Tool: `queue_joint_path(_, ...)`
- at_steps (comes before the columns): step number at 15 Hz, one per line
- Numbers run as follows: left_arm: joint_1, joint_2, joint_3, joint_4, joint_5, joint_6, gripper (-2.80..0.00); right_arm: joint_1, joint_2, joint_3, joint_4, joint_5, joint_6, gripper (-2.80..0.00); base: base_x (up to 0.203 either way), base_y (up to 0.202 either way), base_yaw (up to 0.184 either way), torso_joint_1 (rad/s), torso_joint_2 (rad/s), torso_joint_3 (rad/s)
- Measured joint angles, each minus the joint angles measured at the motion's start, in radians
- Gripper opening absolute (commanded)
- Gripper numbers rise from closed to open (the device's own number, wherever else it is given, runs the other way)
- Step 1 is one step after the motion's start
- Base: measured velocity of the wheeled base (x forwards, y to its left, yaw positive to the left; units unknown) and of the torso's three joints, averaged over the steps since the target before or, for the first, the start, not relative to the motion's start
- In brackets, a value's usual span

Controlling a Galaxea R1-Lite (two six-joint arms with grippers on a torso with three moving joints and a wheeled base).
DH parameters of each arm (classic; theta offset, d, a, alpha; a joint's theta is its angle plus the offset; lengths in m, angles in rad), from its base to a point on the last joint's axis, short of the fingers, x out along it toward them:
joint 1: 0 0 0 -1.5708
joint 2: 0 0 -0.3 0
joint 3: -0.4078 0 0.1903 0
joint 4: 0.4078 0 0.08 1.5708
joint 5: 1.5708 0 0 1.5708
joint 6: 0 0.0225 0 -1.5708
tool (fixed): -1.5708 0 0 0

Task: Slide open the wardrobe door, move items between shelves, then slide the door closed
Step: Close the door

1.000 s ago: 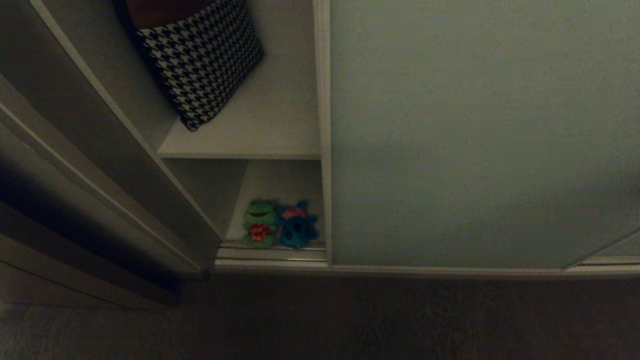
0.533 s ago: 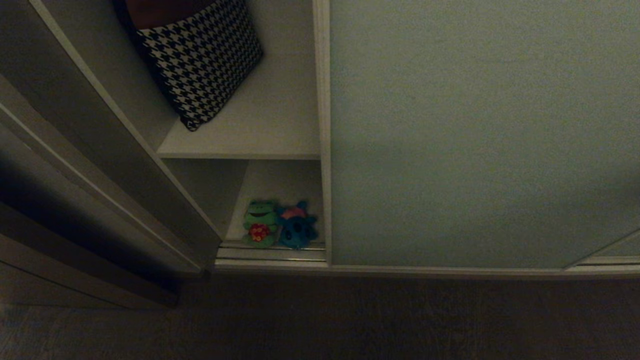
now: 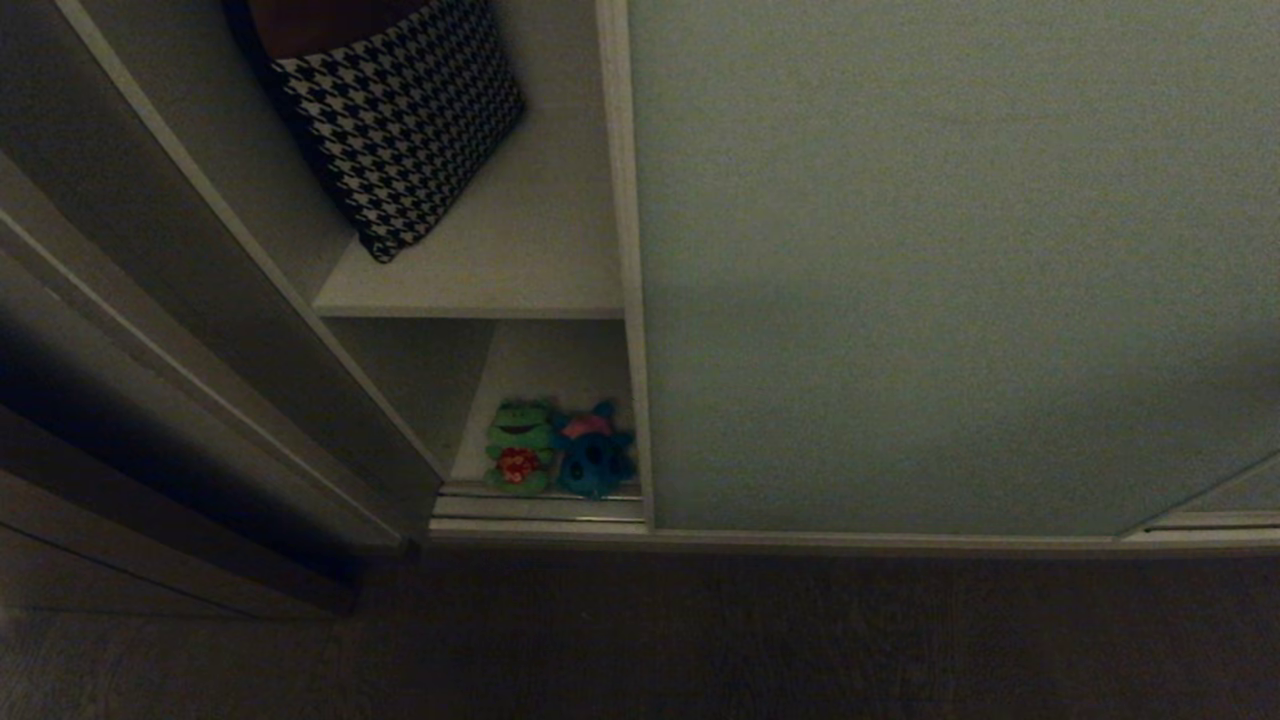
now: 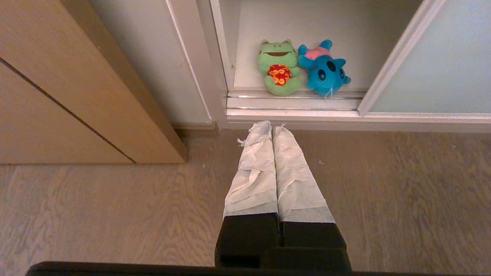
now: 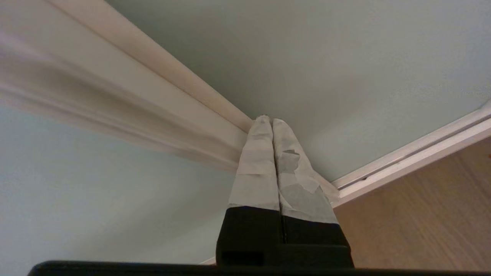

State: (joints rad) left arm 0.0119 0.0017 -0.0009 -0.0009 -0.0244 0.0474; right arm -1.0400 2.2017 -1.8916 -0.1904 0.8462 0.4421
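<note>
A: What sits on the upper shelf [image 3: 520, 280]?
B: A houndstooth cushion [image 3: 400, 120], leaning.
A: And the bottom board [image 4: 307, 27]?
B: A green frog plush [image 4: 279, 68] touching the teal-blue plush toy [image 4: 324, 71].

Text: none readable in any view.
Labels, brands, numbers: none visible on door [image 3: 950, 260], toys [image 4: 303, 69] or cushion [image 3: 400, 110].

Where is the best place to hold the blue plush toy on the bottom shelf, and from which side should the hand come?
Probably the round blue head of the blue plush toy: it faces the opening, at the shelf's front edge. Come from the front, over the door track, and a little from the door side, because the green frog toy presses against its other side.
</note>
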Motion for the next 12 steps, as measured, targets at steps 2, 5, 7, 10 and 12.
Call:
queue_joint_path(2,0.000,0.000,0.000,0.000,0.000,0.000,-2.80,0.005,-0.032,0.030,0.001,0.003,0.000,-2.80,0.000,0.000,0.000,0.000,0.00,0.000)
queue_joint_path(5,0.000,0.000,0.000,0.000,0.000,0.000,-2.80,0.016,-0.096,0.109,-0.004,0.012,0.000,-2.80,0.000,0.000,0.000,0.000,0.00,0.000)
queue_joint_path(7,0.000,0.000,0.001,0.000,0.000,0.000,-2.80,0.025,-0.147,0.177,-0.007,0.045,-0.005,-2.80,0.000,0.000,0.000,0.000,0.00,0.000)
queue_joint_path(10,0.000,0.000,0.000,0.000,0.000,0.000,-2.80,0.054,-0.209,0.251,-0.004,0.078,-0.011,-2.80,0.000,0.000,0.000,0.000,0.00,0.000)
queue_joint_path(12,0.000,0.000,0.000,0.000,0.000,0.000,-2.80,0.076,-0.238,0.283,-0.009,0.082,-0.010,-2.80,0.000,0.000,0.000,0.000,0.00,0.000)
